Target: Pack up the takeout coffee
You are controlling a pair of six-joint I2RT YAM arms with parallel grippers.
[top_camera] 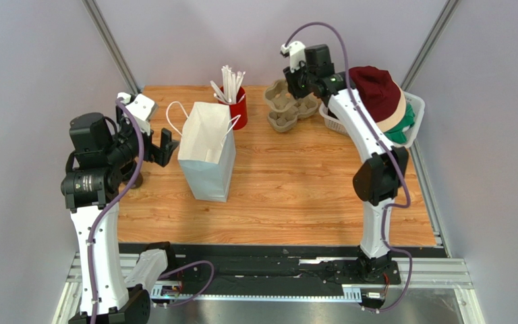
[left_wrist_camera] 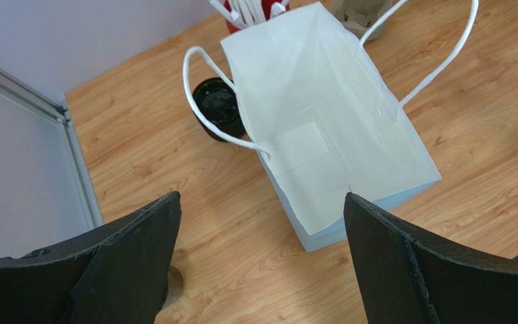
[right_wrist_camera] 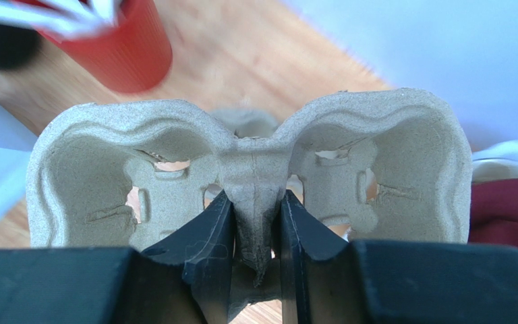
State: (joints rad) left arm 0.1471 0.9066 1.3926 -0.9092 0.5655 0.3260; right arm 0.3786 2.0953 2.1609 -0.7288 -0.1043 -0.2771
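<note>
My right gripper point(top_camera: 299, 81) point(right_wrist_camera: 255, 229) is clenched on the carrier point(top_camera: 283, 108) point(right_wrist_camera: 376, 169), its two fingers pinching the raised middle ridge between two of the cup wells. The carrier is in the air above the worktop's 1 o'clock. At its 9 o'clock is the red cup point(top_camera: 239, 111) point(right_wrist_camera: 120, 47) of straws point(top_camera: 228, 84). Just at its 3 o'clock is the basket point(top_camera: 413, 108), with a maroon hat point(top_camera: 375, 91) on top.

My left gripper point(top_camera: 164, 145) point(left_wrist_camera: 262, 263) is released, jaws spread wide with nothing between them. It hangs at 9 o'clock of the bag point(top_camera: 204, 155) point(left_wrist_camera: 329, 121). The bag is upright and open-mouthed, left of the worktop's middle, with the red cup at its 1 o'clock.

The coffee point(top_camera: 135, 180) point(left_wrist_camera: 174, 287) is at 9 o'clock on the worktop, mostly hidden under my left arm. Only a brown sliver shows beside my left finger in the wrist view, so I cannot tell whether its lid is on. It is apart from the bag and from both grippers.

A black piece point(left_wrist_camera: 219, 106), round and squat, sits against the bag's far side under one handle loop.
</note>
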